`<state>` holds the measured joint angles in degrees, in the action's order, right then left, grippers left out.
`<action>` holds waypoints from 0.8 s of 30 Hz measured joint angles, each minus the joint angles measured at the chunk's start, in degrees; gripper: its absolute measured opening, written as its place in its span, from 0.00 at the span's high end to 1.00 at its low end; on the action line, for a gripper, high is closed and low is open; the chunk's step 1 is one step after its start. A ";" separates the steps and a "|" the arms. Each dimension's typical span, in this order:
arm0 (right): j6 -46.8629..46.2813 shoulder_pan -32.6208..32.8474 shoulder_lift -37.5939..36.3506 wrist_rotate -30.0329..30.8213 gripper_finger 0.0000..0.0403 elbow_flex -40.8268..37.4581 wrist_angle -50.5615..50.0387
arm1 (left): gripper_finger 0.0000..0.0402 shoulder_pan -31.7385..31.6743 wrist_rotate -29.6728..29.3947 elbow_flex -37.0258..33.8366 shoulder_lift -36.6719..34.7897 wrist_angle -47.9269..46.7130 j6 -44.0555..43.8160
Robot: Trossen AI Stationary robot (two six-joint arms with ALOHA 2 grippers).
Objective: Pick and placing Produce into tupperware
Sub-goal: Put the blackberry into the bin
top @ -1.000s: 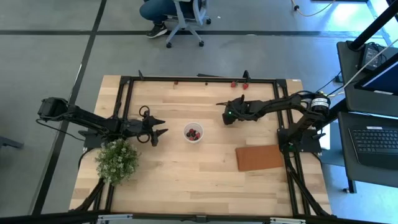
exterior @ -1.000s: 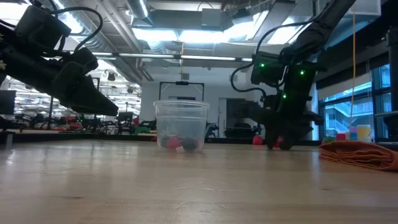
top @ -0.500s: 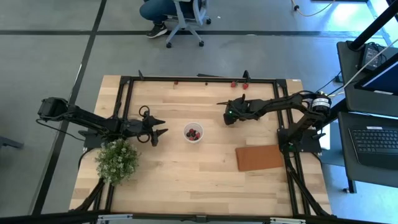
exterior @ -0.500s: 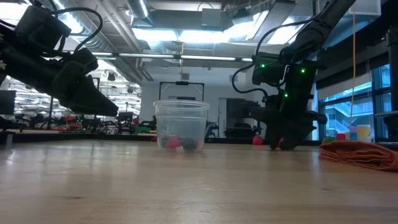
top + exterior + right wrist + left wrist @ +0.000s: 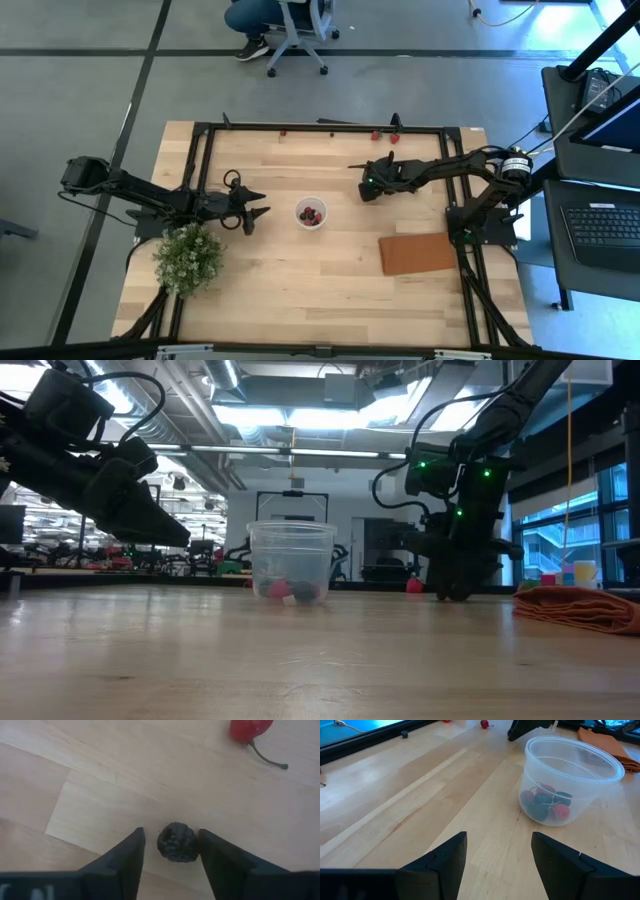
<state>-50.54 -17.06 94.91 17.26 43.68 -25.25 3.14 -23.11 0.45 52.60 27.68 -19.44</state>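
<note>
The tupperware (image 5: pixel 311 213), a small clear round cup, stands mid-table with red and dark produce (image 5: pixel 545 802) in its bottom. My right gripper (image 5: pixel 170 855) points steeply down at the table to the right of and beyond the cup. It is open, with its fingers close on either side of a dark purple-black berry (image 5: pixel 177 842) that lies on the wood. A red berry with a stem (image 5: pixel 250 729) lies just beyond it. My left gripper (image 5: pixel 258 212) hovers open to the left of the cup, holding nothing. My right gripper comes from above with a finger on each side of the dark berry. A sliver of wood shows between one finger (image 5: pixel 131 855) and the berry. The other finger (image 5: pixel 215 852) stands right against it, and I cannot tell whether it touches. The berry rests on the table.
A leafy green bush with white flowers (image 5: pixel 188 258) stands at the near left, by my left arm. A flat reddish-brown mat (image 5: pixel 418 253) lies at the near right. More red berries (image 5: pixel 376 135) lie along the far frame rail. Bare wood surrounds the cup.
My right gripper's fingers have drawn closer together over the table while the hand stayed where it was. In the low view the bit of red that showed between them is now covered. My left arm and the cup have kept still.
</note>
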 joint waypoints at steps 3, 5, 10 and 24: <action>0.11 0.00 0.00 -0.05 0.60 0.00 0.01 | 0.47 -0.01 0.00 0.00 0.00 0.00 0.02; 0.17 0.00 0.00 -0.07 0.65 -0.02 0.01 | 0.47 -0.02 0.00 0.00 0.00 0.00 0.02; 1.33 0.00 0.00 -0.02 0.74 -0.02 0.01 | 0.47 -0.02 0.00 0.00 0.01 0.00 0.04; 8.29 0.78 0.34 -8.09 0.75 8.21 -1.68 | 0.47 -0.02 0.00 0.00 0.02 0.00 0.04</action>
<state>-42.26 -16.28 95.25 9.17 51.89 -26.92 3.12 -23.11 0.45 52.61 27.68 -19.40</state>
